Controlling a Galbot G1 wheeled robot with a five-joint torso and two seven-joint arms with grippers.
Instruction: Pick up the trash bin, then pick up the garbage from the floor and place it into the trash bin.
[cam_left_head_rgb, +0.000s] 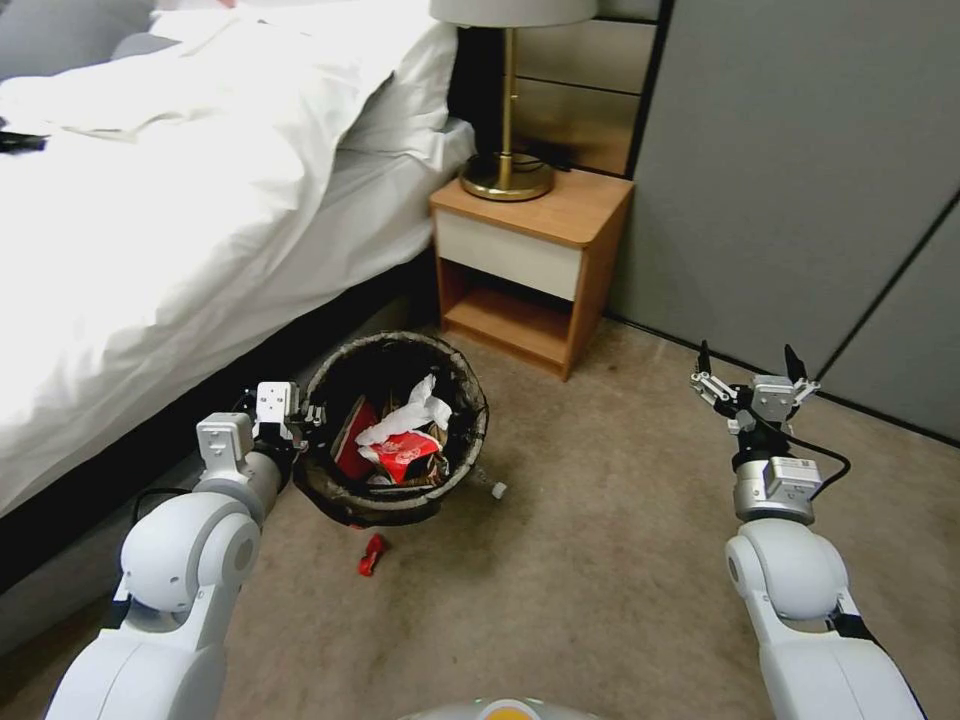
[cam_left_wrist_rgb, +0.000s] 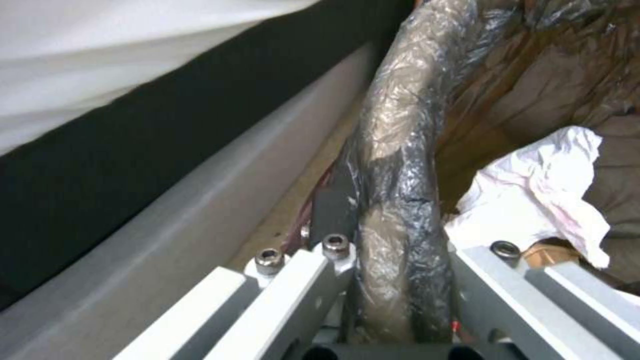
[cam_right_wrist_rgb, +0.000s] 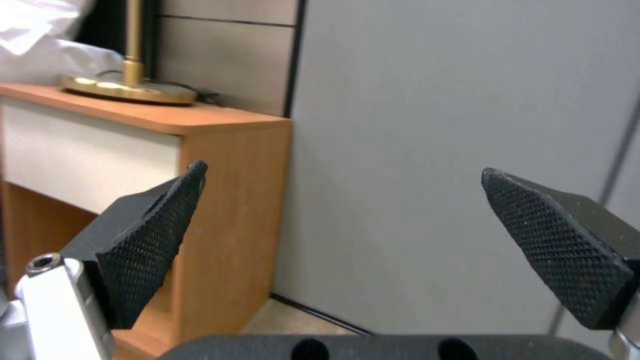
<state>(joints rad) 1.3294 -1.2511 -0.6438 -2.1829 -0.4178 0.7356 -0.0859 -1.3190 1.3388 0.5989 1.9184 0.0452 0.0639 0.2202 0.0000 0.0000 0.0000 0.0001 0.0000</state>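
The trash bin (cam_left_head_rgb: 398, 430) is tilted toward the robot beside the bed (cam_left_head_rgb: 180, 220), and looks lifted off the beige carpet floor (cam_left_head_rgb: 600, 560), though I cannot be sure its base is clear. The left pincer (cam_left_head_rgb: 305, 420) is clamped on the near-left rim, one finger outside and one inside the dark bag liner (cam_left_wrist_rgb: 400, 175) folded over that rim. Inside lie a white tissue (cam_left_head_rgb: 410, 412) and red-and-white wrappers (cam_left_head_rgb: 405, 455).

A small red wrapper (cam_left_head_rgb: 372, 553) lies on the carpet just in front of the bin, and a clear plastic bottle with a white cap lies near its right side.

The right pincer (cam_left_head_rgb: 750, 385) hangs spread wide and empty, well apart to the right, facing the grey wall panel, with the bedside cabinet (cam_left_head_rgb: 540, 260) and its brass lamp (cam_left_head_rgb: 508, 130) off to its left.

The risks, as I judge them: the grip bites on slick liner plastic, so the bin could slip or rotate; further tilting might spill the tissue and wrappers; and the bin partly shadows the red wrapper, crowding any reach toward it.
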